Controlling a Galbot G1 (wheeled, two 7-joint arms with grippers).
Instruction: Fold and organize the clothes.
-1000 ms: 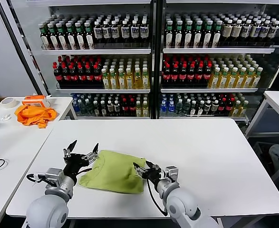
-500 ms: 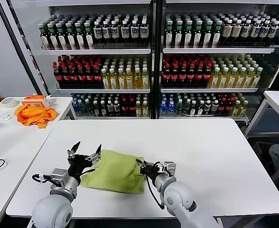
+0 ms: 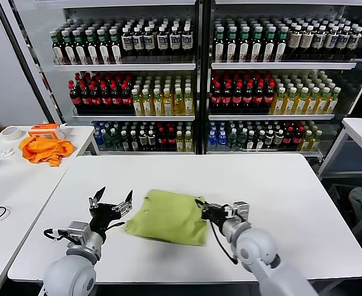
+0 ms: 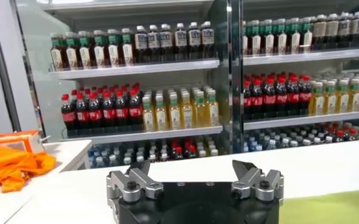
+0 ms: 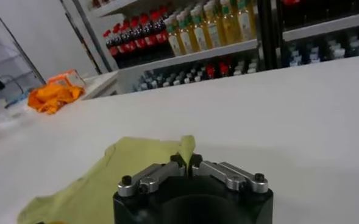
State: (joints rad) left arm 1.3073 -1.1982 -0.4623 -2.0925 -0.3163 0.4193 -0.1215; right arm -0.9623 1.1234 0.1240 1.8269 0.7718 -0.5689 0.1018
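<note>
The clothes are one yellow-green T-shirt, folded into a rough square on the white table near its front edge. My right gripper is at the shirt's right edge, shut on a pinch of the fabric; in the right wrist view a point of cloth sticks up between the closed fingertips of the right gripper. My left gripper hovers just left of the shirt, open and holding nothing, its fingers spread wide. In the left wrist view the left gripper frames bare tabletop, with a strip of the shirt off to one side.
An orange cloth lies on a side table at the far left with a tape roll and an orange box. Glass-fronted shelves of bottles stand behind the table. Another table edge shows at right.
The right gripper closed on the shirt's right edge and drew the shirt to the right across the table. The left gripper stayed open and shifted only slightly.
</note>
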